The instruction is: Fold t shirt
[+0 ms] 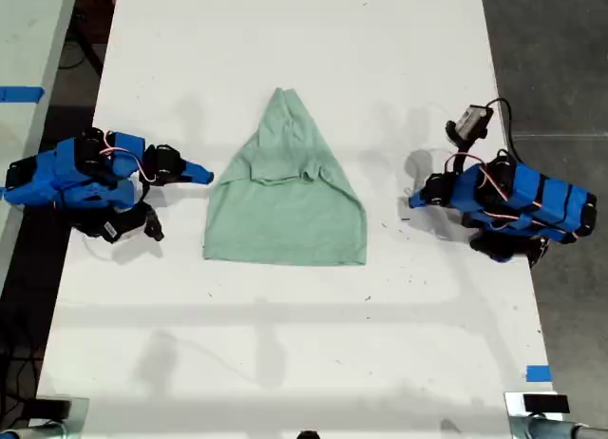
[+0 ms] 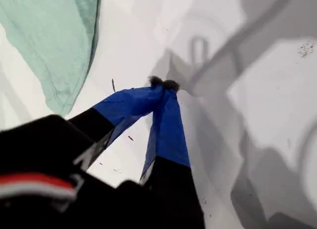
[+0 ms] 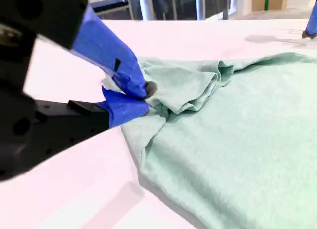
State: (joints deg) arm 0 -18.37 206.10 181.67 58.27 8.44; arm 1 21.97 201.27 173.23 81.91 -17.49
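T shirt (image 1: 285, 220) lies mid-table (image 1: 285, 344) between the arms. Its upper part is drawn in to a peak at the far end, and the hem is straight at the near end. We judge it partly folded.

Our second gripper (image 3: 144, 97) is at the exterior view's left, its tips against the bunched fold at the shirt's edge. The jaws are fully together; no cloth is pinched. It is likely placed there to lift that side over.

Our first gripper (image 2: 163, 84) is at the exterior view's right, apart from the shirt. Its jaws meet at the tips and hold nothing, apparently parked clear.
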